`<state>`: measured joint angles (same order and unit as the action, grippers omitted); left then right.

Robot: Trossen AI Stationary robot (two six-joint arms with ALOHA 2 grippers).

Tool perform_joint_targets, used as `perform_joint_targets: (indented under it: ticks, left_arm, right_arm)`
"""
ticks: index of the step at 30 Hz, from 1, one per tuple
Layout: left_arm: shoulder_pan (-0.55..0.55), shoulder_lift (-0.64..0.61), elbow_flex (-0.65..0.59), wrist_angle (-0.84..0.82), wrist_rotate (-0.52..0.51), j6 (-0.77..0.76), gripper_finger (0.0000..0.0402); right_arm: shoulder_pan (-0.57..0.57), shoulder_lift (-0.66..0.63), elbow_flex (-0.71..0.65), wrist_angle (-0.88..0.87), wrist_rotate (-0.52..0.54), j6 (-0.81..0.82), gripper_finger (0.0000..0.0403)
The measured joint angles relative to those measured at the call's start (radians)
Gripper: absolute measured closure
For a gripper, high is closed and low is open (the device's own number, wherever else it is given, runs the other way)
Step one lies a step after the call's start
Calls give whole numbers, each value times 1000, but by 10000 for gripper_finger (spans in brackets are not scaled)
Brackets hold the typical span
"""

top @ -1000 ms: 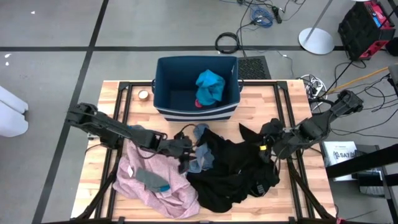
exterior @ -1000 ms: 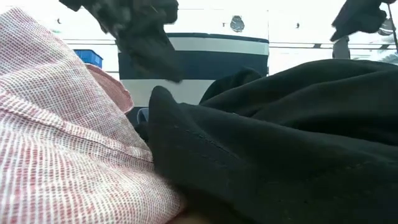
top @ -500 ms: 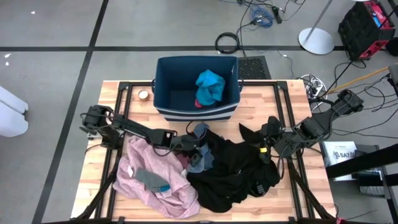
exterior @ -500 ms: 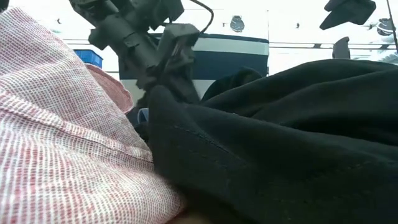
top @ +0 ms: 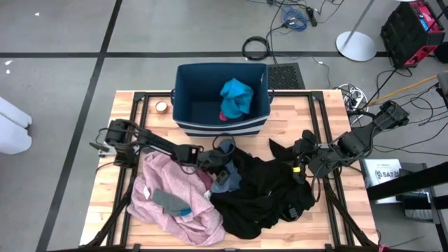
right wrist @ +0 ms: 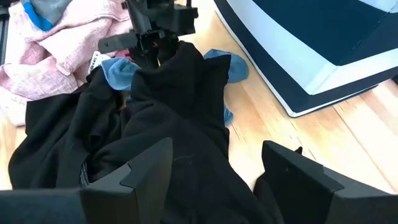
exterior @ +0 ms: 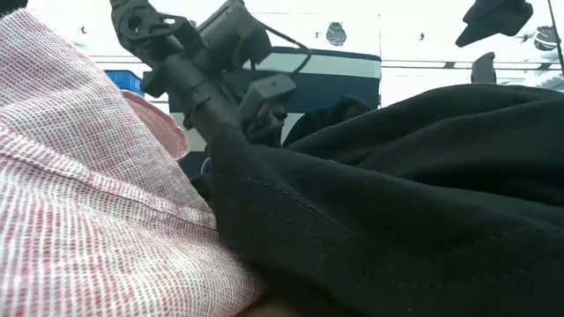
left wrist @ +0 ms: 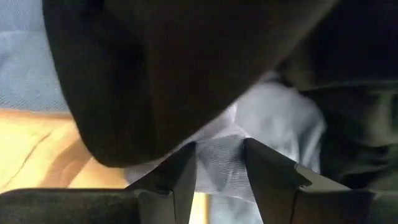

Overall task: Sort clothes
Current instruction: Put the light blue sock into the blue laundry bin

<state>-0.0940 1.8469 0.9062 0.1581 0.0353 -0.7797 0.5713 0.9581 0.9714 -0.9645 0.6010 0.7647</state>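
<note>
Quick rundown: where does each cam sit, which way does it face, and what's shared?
High: overhead, straight down; both arms, dark blue fabric bin.
Low: table height, level; left arm above big black garment.
Left wrist: forward past own fingers at grey-blue cloth.
Right wrist: past open right end effector, across the black garment.
Shared: right wrist and high both show left end effector.
</note>
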Motion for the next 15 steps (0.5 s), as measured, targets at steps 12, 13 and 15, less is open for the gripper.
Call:
perform_joint_targets:
  ticks: [12, 13, 15]
  left_arm:
    - [-19, 29, 3, -22, -97, 138, 389]
    - [-21, 30, 2, -17, -101, 159, 390]
    - [-31, 22, 0, -10, -104, 187, 395]
  right_arm:
    - [0, 0, 0, 1, 2, 5, 167]
    - [0, 0, 0, 3, 2, 6, 167]
    - [0, 0, 0, 16, 2, 6, 167]
